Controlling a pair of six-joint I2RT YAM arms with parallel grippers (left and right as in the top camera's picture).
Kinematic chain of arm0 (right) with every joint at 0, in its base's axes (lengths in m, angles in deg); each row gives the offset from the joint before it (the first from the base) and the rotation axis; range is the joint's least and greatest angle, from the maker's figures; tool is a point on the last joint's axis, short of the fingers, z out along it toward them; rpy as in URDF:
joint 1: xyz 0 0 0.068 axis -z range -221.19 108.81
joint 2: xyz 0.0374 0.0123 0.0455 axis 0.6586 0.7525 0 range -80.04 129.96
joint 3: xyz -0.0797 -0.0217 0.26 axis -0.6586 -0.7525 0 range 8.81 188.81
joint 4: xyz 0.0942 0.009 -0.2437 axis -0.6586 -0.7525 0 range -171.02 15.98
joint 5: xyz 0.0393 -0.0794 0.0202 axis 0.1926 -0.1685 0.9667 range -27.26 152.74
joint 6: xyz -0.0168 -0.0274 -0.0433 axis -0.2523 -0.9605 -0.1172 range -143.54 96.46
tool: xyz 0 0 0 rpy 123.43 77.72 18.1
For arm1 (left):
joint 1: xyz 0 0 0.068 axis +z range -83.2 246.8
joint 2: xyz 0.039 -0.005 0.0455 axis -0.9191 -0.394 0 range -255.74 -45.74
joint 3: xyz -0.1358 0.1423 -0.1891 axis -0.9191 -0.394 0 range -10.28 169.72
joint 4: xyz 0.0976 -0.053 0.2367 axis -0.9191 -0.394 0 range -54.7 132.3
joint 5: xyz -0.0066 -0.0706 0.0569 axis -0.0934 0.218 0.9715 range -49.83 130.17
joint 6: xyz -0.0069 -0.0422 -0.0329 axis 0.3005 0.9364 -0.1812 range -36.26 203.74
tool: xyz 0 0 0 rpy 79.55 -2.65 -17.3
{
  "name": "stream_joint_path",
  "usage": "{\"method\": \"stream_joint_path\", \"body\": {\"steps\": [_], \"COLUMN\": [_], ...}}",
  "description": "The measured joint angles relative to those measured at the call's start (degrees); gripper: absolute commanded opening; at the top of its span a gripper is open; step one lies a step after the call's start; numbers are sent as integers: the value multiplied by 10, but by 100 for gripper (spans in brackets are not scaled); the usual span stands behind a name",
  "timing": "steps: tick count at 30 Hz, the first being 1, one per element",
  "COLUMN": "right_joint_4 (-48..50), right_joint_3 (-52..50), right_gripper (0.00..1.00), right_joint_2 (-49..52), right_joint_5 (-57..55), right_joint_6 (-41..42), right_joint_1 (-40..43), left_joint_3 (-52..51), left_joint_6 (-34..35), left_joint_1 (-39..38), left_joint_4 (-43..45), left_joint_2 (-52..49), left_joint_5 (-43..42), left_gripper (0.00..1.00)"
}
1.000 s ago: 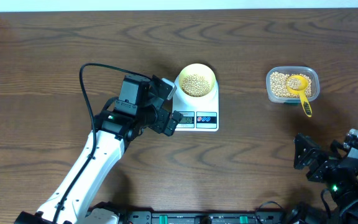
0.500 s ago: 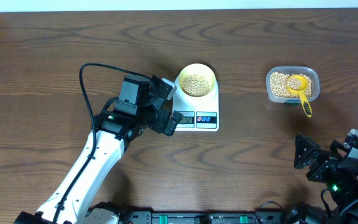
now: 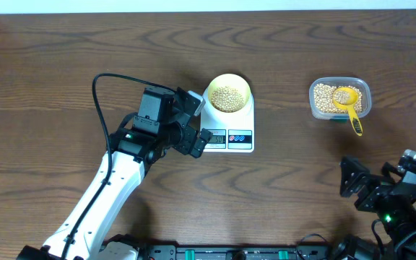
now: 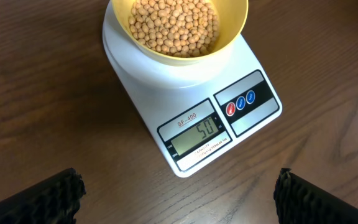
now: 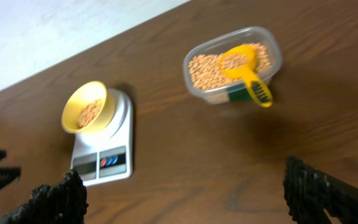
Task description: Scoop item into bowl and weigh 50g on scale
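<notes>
— Dark wood-grain table [image 4: 42,93] is seen under both wrists. How are the jaws of the left gripper [image 3: 196,123] set?
— They are spread wide and nothing is held between them. Just ahead, centred on their gap, the scale [image 4: 185,93] is found, its display [image 4: 197,134] edge turned toward the jaws.
— What is shown there?
— A figure that looks like 50 is read. Beyond the display, on top of the scale, the bowl [image 4: 229,28] is seated, and the beans [image 4: 176,25] are heaped inside it.
— And the right gripper [image 5: 191,199]?
— It is likewise held wide open and empty. Well ahead and a little right of its centre line, the tub [image 5: 272,53] is placed, with more beans in it and the scoop [image 5: 248,78] laid on them; the handle is pointed back toward the jaws, over the near rim. The scale is seen further off, to the left of that line.
— Which arm is nearer the bowl?
— The left, by far. If the reading is trusted, the weighing is judged complete and no more scooping should be needed; were beans to be added or removed, the scoop would be better reached from the right, along its handle's axis
</notes>
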Motion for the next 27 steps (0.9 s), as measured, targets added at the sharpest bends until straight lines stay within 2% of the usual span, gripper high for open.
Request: {"method": "stream_joint_path", "body": {"steps": [11,16,23,27], "right_joint_4": [-3,5,78,148], "right_joint_3": [0,0,-17,-78], "right_gripper": [99,99,99,99], "right_joint_2": [0,0,-33,-73], "right_joint_5": [-5,-47,-118,-142], "right_joint_6": [0,0,0,-12], "right_joint_1": [-87,-126,-197,-233], "left_joint_3": [0,0,0,0], "left_joint_6": [0,0,0,0], "left_joint_1": [0,0,0,0], "left_joint_4": [0,0,0,0], "left_joint_2": [0,0,0,0], "left_joint_5": [0,0,0,0], "left_gripper": [100,100,100,100]}}
